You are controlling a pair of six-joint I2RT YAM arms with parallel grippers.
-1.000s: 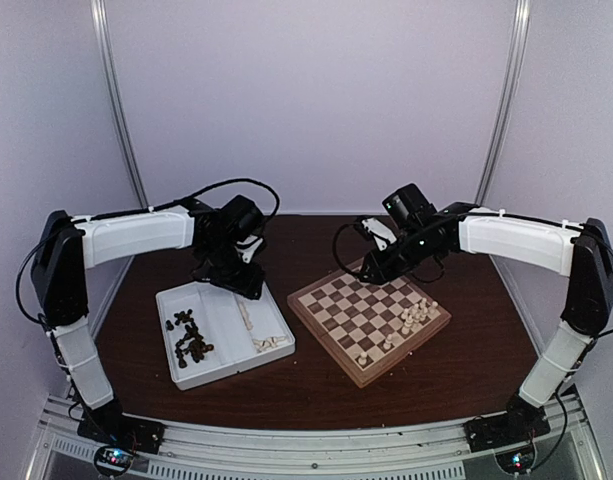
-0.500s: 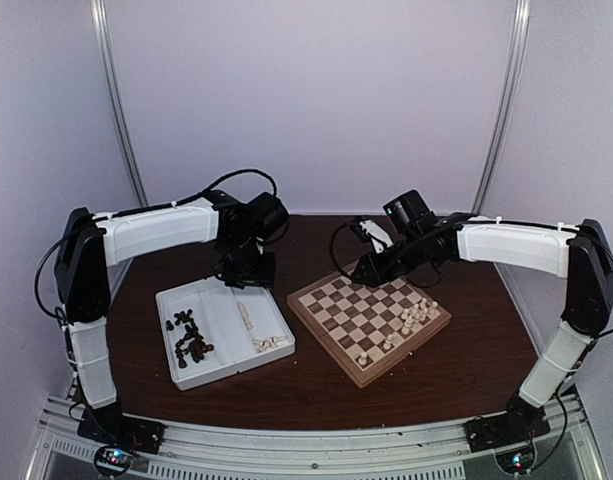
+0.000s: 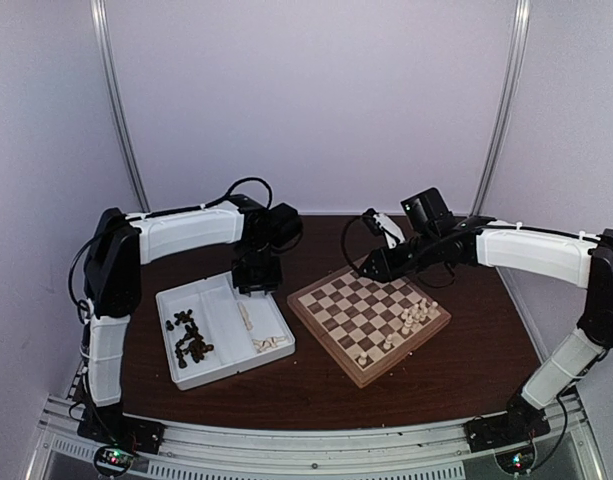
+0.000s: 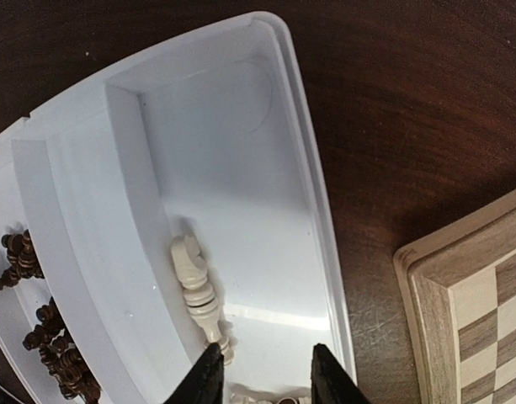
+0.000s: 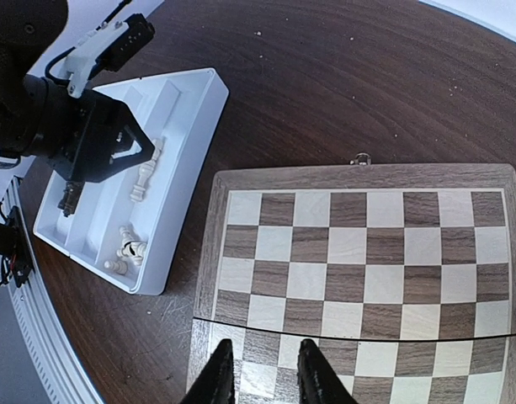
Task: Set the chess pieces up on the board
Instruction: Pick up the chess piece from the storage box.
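1. Right now my left gripper (image 4: 266,352) hangs over the white tray (image 3: 241,367), above the far end of the compartment that lies nearer the board (image 3: 326,345).
2. Its claw stands partly apart, at a middling gap, and I see nothing clamped between the fingers.
3. Just beside its left fingertip, one cream piece (image 4: 194,282) lies on its side on the tray floor, close along the divider wall.
4. More cream bits show at the bottom edge of the left wrist view, too cut off for me to name.
5. Across the divider, the dark pieces (image 3: 191,340) lie heaped in the tray's other compartment, towards its near end.
6. A few loose cream ones (image 3: 266,343) sit in the near corner of the board-side compartment.
7. My right gripper (image 5: 263,343) hovers over the board by its far corner, above the squares next to the rim.
8. That claw is set narrow, with checkered squares visible through the gap and nothing held.
9. On the board, a cluster of cream pieces (image 3: 416,315) stands at the right corner.
10. Two further cream pieces (image 3: 364,357) stand along the near right edge, towards the near corner.
11. Tray and board rest side by side on the dark worktop (image 3: 456,370), with a strip of bare wood between them.
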